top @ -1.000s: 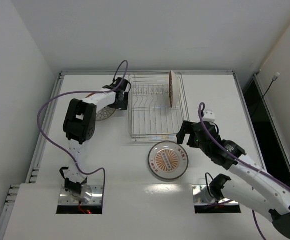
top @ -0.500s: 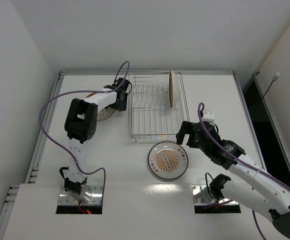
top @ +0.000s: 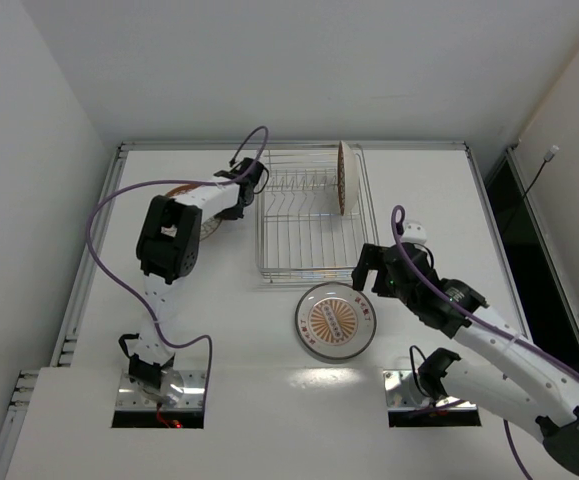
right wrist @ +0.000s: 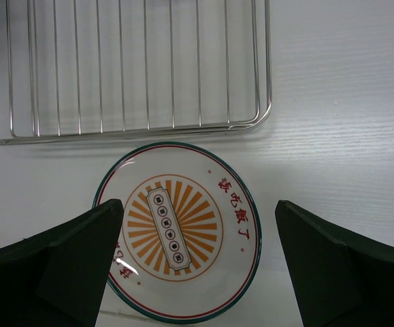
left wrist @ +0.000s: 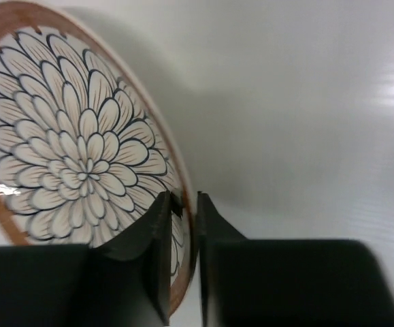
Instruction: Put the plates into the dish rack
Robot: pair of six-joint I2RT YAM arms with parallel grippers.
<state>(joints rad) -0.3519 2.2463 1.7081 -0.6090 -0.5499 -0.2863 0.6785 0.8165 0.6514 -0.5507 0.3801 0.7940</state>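
A small plate (left wrist: 74,157) with a brown rim and a petal pattern fills the left of the left wrist view. My left gripper (left wrist: 183,204) is shut on its rim, one finger on each face. From above, that plate (top: 206,228) shows partly under the left arm, just left of the dish rack (top: 309,272), with the left gripper (top: 249,178) at the rack's far left corner. Another plate (top: 344,178) stands upright in the rack's far right. The larger sunburst plate (right wrist: 183,231) lies flat in front of the rack (right wrist: 135,68). My right gripper (right wrist: 198,204) hangs open above it.
A purple cable (top: 119,200) loops out from the left arm over the table's left side. A raised rail (top: 289,145) borders the table's far edge, with white walls close behind and to the left. Both arm bases sit in cut-outs at the near edge.
The left gripper has closed from wide open onto the petal plate's rim, and the left arm has shifted a little to the right. The right arm and the sunburst plate have stayed put.
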